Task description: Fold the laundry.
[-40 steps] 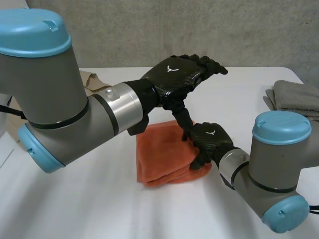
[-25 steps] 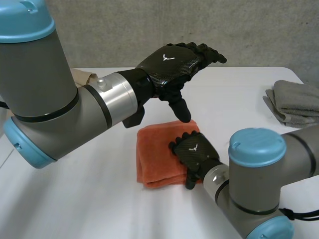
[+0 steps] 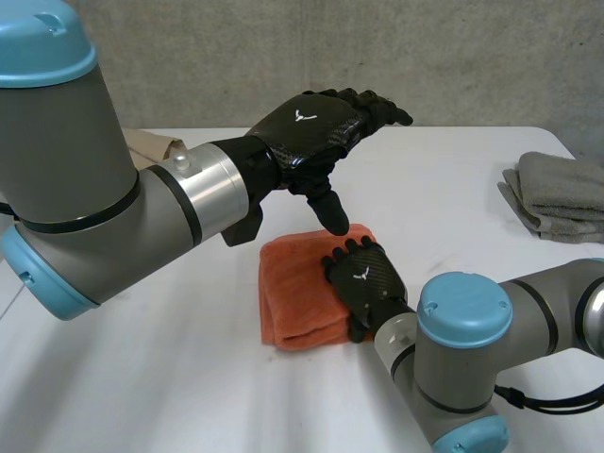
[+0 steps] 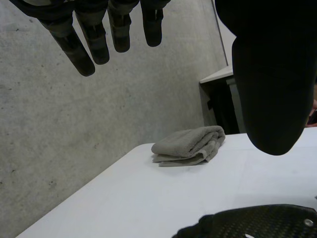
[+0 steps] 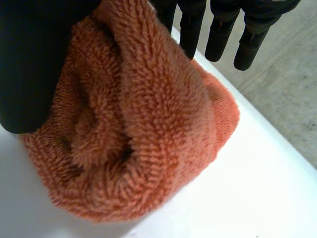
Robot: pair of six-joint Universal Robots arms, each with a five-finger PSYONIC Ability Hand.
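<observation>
A folded orange towel [image 3: 293, 297] lies on the white table [image 3: 142, 387]. My right hand [image 3: 362, 281] rests flat on the towel's right half, open, with straight fingers. In the right wrist view the towel's fluffy folded bulk [image 5: 148, 124] lies under the palm, the fingers [image 5: 218, 29] reach past it and the thumb [image 5: 29, 64] is beside it. My left hand [image 3: 316, 127] hovers open above the towel's far edge, touching nothing, with its thumb pointing down. In the left wrist view its fingers [image 4: 81, 44] are spread and straight, and the right hand [image 4: 257, 225] lies below them.
A folded grey towel [image 3: 559, 193] lies at the table's far right edge, also seen as the grey towel [image 4: 188, 146] in the left wrist view. A brown cloth [image 3: 156, 146] peeks out behind the left arm. A concrete wall stands behind the table.
My right hand has slid from the towel's right edge onto its top and lies flat there. The left hand has drifted slightly left and stays above the towel.
</observation>
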